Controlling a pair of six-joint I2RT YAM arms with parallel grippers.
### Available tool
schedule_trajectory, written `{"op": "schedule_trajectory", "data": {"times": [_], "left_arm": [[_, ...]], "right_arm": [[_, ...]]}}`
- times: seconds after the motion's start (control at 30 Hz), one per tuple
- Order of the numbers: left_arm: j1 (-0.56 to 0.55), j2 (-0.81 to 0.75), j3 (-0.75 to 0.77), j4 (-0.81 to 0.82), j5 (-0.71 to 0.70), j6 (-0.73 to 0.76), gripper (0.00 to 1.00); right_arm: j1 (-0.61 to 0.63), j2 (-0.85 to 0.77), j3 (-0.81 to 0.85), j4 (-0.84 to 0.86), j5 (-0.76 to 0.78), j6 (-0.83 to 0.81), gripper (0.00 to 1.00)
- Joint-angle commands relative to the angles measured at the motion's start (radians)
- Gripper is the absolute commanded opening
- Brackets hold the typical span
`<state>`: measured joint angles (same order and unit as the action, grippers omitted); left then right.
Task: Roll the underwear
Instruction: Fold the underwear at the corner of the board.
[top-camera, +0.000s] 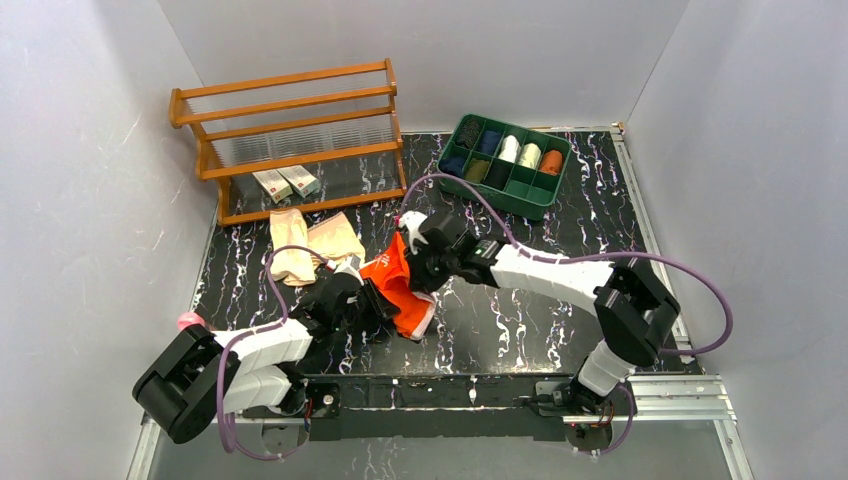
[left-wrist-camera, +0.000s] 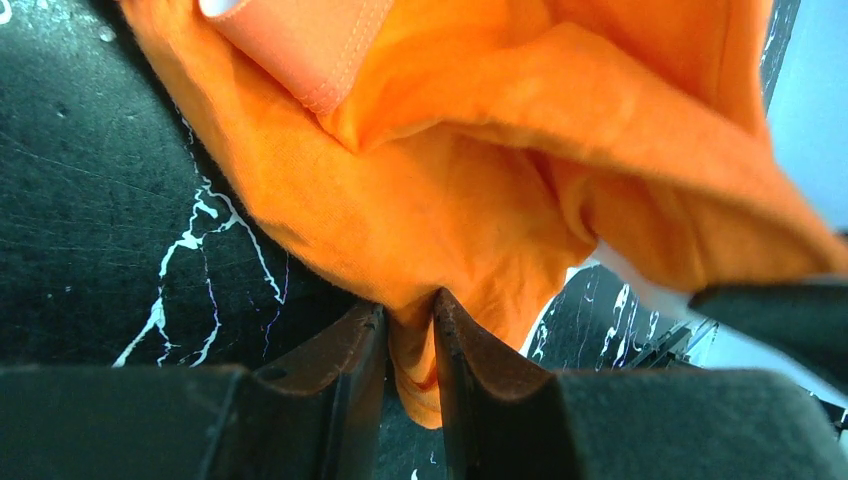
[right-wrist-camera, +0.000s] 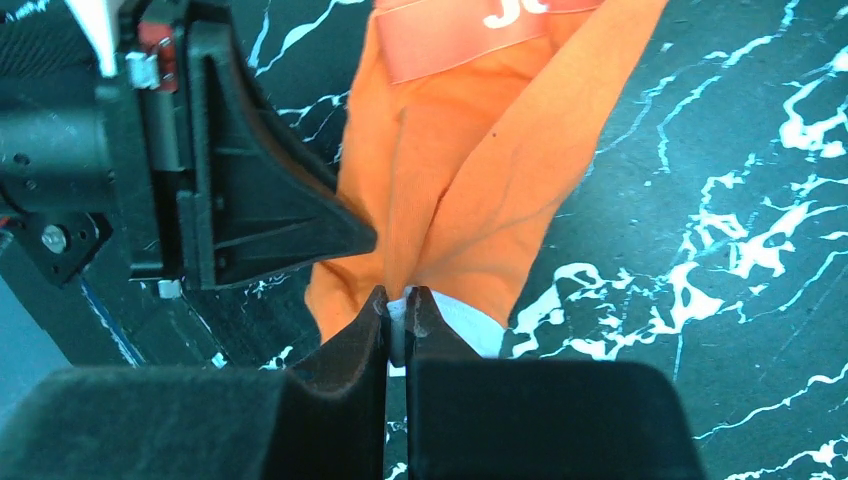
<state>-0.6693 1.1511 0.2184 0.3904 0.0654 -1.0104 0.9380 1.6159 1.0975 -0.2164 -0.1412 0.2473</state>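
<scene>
The bright orange underwear (top-camera: 398, 280) with white trim hangs bunched between both grippers at the table's middle. My left gripper (top-camera: 383, 300) is shut on a fold of its orange cloth (left-wrist-camera: 450, 200), pinched between the fingertips (left-wrist-camera: 410, 305). My right gripper (top-camera: 418, 278) is shut on its white-trimmed edge (right-wrist-camera: 398, 300), and the orange cloth (right-wrist-camera: 470, 170) stretches away above the marble top. The left gripper's black finger (right-wrist-camera: 250, 200) shows close beside it in the right wrist view. The pale tan underwear (top-camera: 310, 245) lies flat to the left, behind the left arm, untouched.
A wooden rack (top-camera: 290, 140) stands at the back left with two small boxes (top-camera: 285, 182) on its bottom shelf. A green compartment tray (top-camera: 495, 200) at the back right holds several rolled garments. White walls close in the table's left, back and right sides.
</scene>
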Motion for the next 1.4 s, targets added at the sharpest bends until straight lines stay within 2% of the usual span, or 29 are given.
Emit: {"op": "schedule_trajectory", "data": {"times": [0.0,0.3,0.37,0.43,0.53,0.7,0.83,0.9,1.0,1.13,1.23,1.37], "left_arm": [[0.002,0.001,0.018,0.003,-0.035,-0.002,0.22],[0.001,-0.059,0.013,-0.045,-0.052,0.002,0.23],[0.001,-0.076,0.014,-0.060,-0.052,0.005,0.26],[0.002,-0.101,0.016,-0.094,-0.052,0.011,0.31],[0.001,-0.156,0.013,-0.155,-0.052,0.003,0.46],[0.002,-0.309,0.019,-0.305,-0.133,-0.007,0.62],[0.005,-0.453,0.068,-0.493,-0.263,-0.002,0.76],[0.009,-0.470,0.118,-0.547,-0.312,0.010,0.81],[0.026,-0.413,0.194,-0.596,-0.347,0.042,0.87],[0.110,-0.275,0.266,-0.567,-0.283,0.089,0.87],[0.192,-0.190,0.268,-0.461,-0.149,0.081,0.80],[0.234,-0.121,0.248,-0.321,-0.044,0.050,0.71]], "right_arm": [[0.099,0.025,0.069,-0.088,0.126,-0.091,0.06],[0.167,0.062,0.042,-0.106,0.080,-0.101,0.07],[0.166,0.075,0.031,-0.102,0.094,-0.089,0.08],[0.167,0.089,0.022,-0.092,0.105,-0.078,0.09],[0.166,0.112,0.018,-0.078,0.094,-0.058,0.11],[0.166,0.116,0.015,-0.066,0.091,-0.036,0.11],[0.166,0.105,0.002,-0.040,0.067,-0.027,0.13],[0.166,0.101,-0.004,-0.032,0.059,-0.021,0.13],[0.167,0.082,-0.026,-0.008,0.048,-0.007,0.14],[0.168,0.052,-0.060,0.007,0.062,0.001,0.15],[0.168,0.037,-0.077,0.015,0.065,0.007,0.15],[0.168,0.035,-0.083,0.018,0.074,0.013,0.15]]}}
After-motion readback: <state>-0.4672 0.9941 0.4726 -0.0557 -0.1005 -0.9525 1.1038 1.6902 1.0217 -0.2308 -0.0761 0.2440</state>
